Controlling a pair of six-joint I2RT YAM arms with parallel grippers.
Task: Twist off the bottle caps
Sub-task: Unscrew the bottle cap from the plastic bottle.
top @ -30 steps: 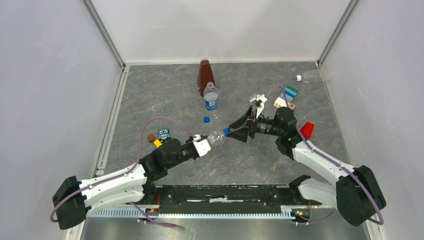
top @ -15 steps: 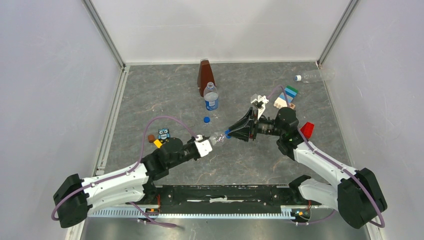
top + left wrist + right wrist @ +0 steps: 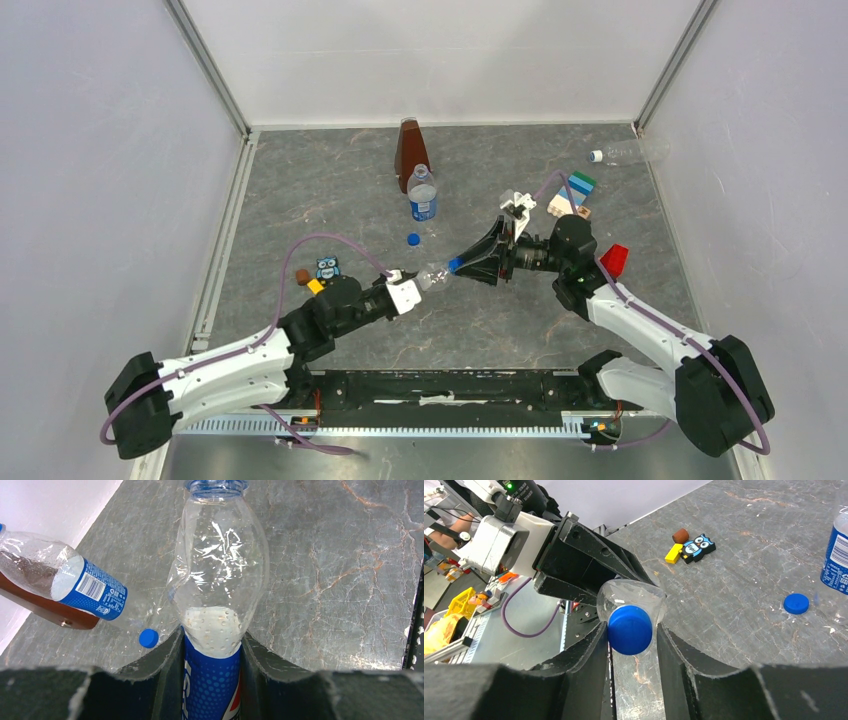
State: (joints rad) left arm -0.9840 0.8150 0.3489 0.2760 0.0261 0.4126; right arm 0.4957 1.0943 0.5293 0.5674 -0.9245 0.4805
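My left gripper [image 3: 414, 286] [image 3: 212, 636] is shut on the blue label of a clear bottle [image 3: 432, 272] [image 3: 220, 570], held tilted off the table with its neck toward the right arm. The solid blue cap [image 3: 453, 263] [image 3: 630, 629] on its neck sits between the fingers of my right gripper [image 3: 463, 262] [image 3: 631, 628]. One finger touches the cap and a thin gap shows at the other. A second labelled bottle [image 3: 423, 195] [image 3: 85, 585] stands uncapped, with a loose blue cap [image 3: 413, 239] [image 3: 796, 603] beside it. The unlabelled bottle [image 3: 630, 152] lies at the far right with its white cap [image 3: 596, 156] on.
A brown pyramid [image 3: 409, 150] stands behind the upright bottle. An owl toy [image 3: 328, 268] with orange and yellow blocks [image 3: 312, 282] lies by the left arm. Coloured blocks [image 3: 572, 195] and a red block [image 3: 613, 260] lie by the right arm. Walls enclose the table.
My right wrist has rolled slightly around the cap. The left gripper and its bottle have stayed nearly still.
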